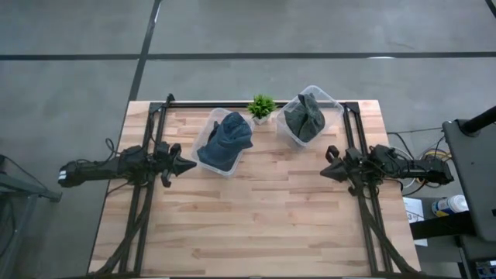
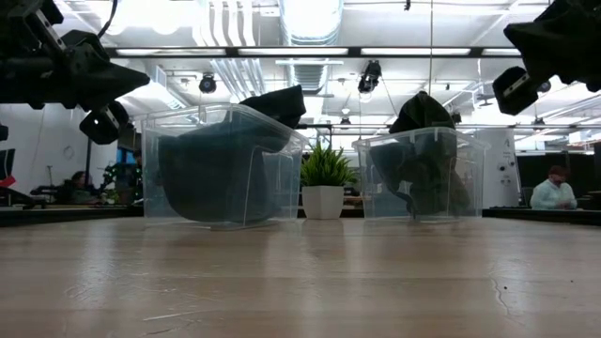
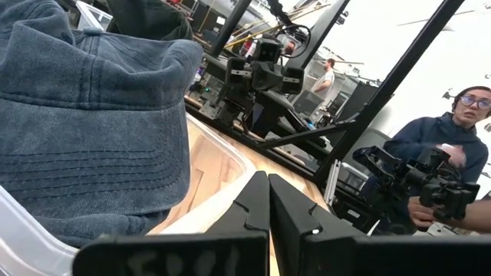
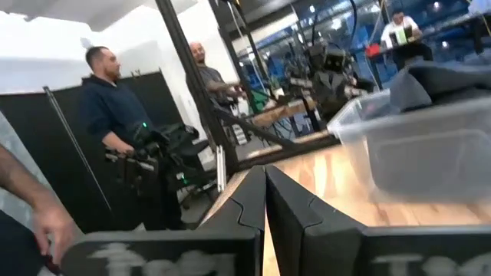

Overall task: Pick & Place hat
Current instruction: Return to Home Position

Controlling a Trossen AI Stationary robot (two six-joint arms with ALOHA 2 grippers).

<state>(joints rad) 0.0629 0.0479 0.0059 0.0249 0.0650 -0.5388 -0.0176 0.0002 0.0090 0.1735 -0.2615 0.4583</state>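
Note:
A blue denim hat [image 1: 227, 138] lies in a clear plastic bin [image 1: 208, 133] at the table's far left-centre; it fills the left part of the left wrist view [image 3: 84, 123]. A dark grey hat [image 1: 304, 118] lies in a second clear bin [image 1: 332, 102] at the far right-centre. My left gripper [image 1: 191, 164] is shut and empty, just left of the blue hat's bin. My right gripper [image 1: 324, 171] is shut and empty, on the near side of the grey hat's bin.
A small potted plant [image 1: 261, 107] stands between the two bins at the far edge. The near half of the wooden table [image 1: 256, 225] is bare. People stand beyond the table in the wrist views [image 4: 107, 115].

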